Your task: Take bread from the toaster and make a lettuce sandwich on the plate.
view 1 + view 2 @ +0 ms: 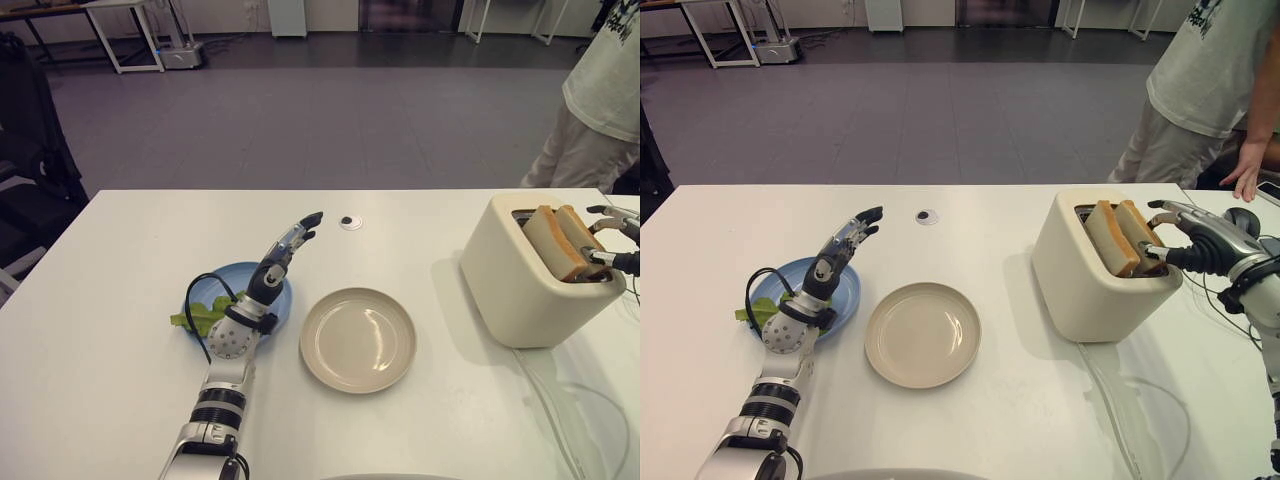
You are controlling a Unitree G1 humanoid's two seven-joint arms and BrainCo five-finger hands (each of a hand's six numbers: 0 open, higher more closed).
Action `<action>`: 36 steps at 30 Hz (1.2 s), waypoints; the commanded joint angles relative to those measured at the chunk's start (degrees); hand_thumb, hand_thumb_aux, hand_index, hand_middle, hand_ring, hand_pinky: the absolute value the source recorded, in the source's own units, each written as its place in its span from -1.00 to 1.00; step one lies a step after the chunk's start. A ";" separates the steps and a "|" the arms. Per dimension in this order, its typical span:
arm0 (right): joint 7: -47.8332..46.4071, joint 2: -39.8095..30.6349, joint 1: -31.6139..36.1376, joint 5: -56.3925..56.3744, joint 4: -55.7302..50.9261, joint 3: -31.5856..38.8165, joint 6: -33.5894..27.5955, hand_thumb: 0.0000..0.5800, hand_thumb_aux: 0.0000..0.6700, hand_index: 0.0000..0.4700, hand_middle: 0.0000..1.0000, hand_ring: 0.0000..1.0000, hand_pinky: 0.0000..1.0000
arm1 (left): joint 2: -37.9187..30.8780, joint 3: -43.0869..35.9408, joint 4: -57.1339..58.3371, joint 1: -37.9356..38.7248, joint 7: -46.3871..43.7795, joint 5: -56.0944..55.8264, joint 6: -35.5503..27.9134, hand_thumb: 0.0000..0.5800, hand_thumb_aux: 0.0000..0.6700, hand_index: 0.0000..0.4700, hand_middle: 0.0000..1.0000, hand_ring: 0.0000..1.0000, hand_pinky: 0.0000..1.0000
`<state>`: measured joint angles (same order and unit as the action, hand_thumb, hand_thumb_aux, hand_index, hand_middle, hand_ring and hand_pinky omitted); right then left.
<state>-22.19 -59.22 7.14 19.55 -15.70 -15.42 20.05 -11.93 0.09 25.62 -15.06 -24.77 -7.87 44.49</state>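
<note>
Bread (1118, 238) upright in toaster (1090, 295), 3 o'clock of plate (923, 335). Right hand (1205, 245) at slot, open around outer slice edge. Left hand (262, 285) flat open, empty, over lettuce (195, 318) at 9 o'clock. Step: extraction. Next: lift straight up, carry to plate.

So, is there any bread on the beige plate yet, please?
No, the plate is bare; both slices stand in the toaster.
</note>
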 commanded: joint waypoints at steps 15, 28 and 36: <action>-5.29 0.23 8.37 -25.27 5.79 -14.37 -11.70 1.00 1.00 1.00 -1.00 -1.00 -1.00 | -0.54 0.33 0.21 0.30 -0.01 0.72 0.20 -1.00 -1.00 -1.00 -1.00 -1.00 -1.00; -19.17 17.60 16.92 -41.03 25.23 12.97 -26.24 1.00 1.00 1.00 -1.00 -1.00 -1.00 | -0.30 0.31 1.04 -0.33 0.08 0.66 1.10 -1.00 -1.00 -1.00 -1.00 -1.00 -1.00; -21.52 31.35 21.45 -25.00 9.48 33.19 -21.41 1.00 1.00 1.00 -1.00 -1.00 -1.00 | -0.06 0.10 -0.37 0.34 0.48 0.82 1.04 -1.00 -1.00 -1.00 -1.00 -1.00 -1.00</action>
<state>-44.08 -30.46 27.25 -8.47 -3.44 15.14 -3.09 -11.90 0.47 25.96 -15.39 -24.31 -7.80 45.89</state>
